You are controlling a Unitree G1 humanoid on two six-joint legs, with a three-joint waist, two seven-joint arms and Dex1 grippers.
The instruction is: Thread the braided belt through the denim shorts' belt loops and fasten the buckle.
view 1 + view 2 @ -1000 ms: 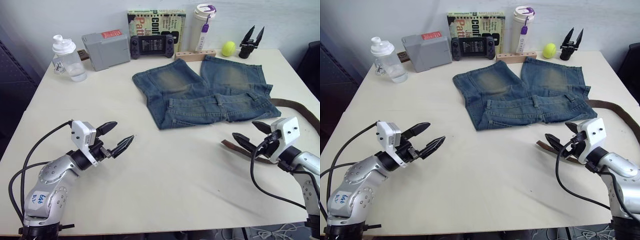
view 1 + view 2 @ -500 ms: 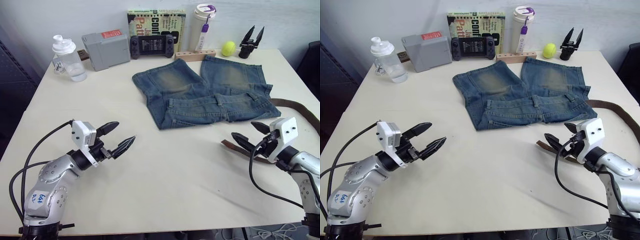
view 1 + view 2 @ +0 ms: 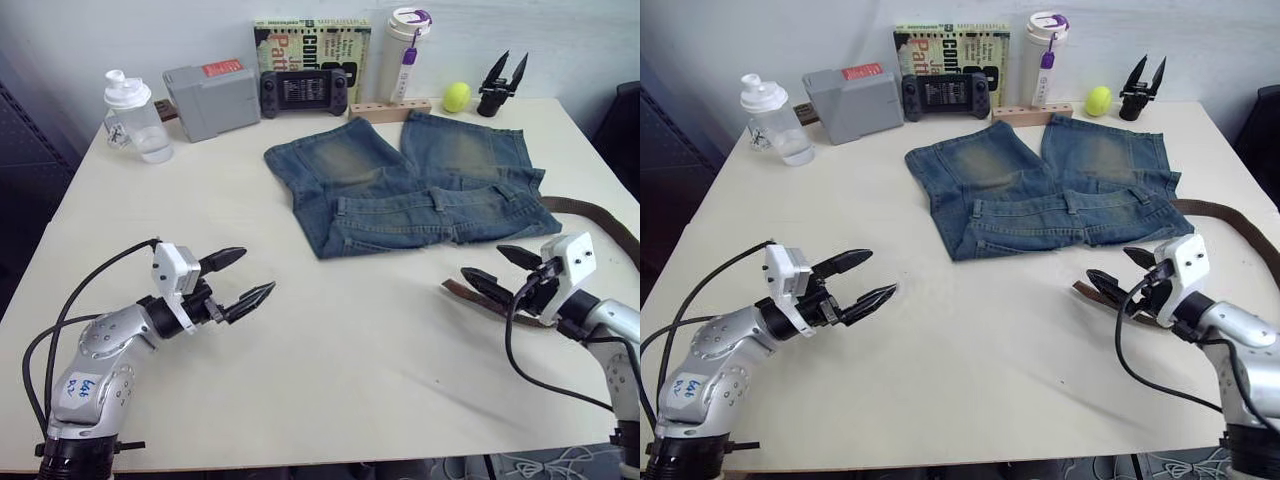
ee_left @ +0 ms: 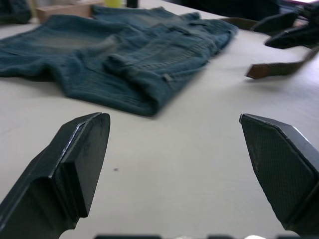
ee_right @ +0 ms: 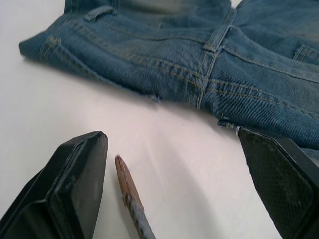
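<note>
1. A pale cream table (image 3: 330, 330) stands against a light wall, with a clear shaker bottle (image 3: 133, 117), a grey box (image 3: 211, 98), a black handheld game console (image 3: 304, 91), a book, a white tumbler (image 3: 404, 40) and a yellow-green ball (image 3: 457, 96) lined up along its far edge.
2. The blue denim shorts with faded pale patches (image 3: 415, 185) lie flat at the centre-right of the table, waistband edge toward the robot and legs pointing to the far edge. Short denim belt loops (image 5: 215, 40) cross the waistband; none has the belt in it.
3. The long brown braided belt (image 3: 600, 215) lies on the table to the right of the shorts. It curves round the right side, and its darker leather tip (image 5: 127, 183) points left, well short of the waistband. The buckle cannot be made out.
4. The right gripper (image 3: 502, 270) hovers with its two black fingers spread wide, directly over the belt tip and not touching it.
5. The left gripper (image 3: 244, 276), also spread wide and empty, hangs over bare table, well apart from the belt and shorts.
6. The belt tip's long axis runs roughly left to right, between the right fingers, so the right arm is much nearer for picking it up.
</note>
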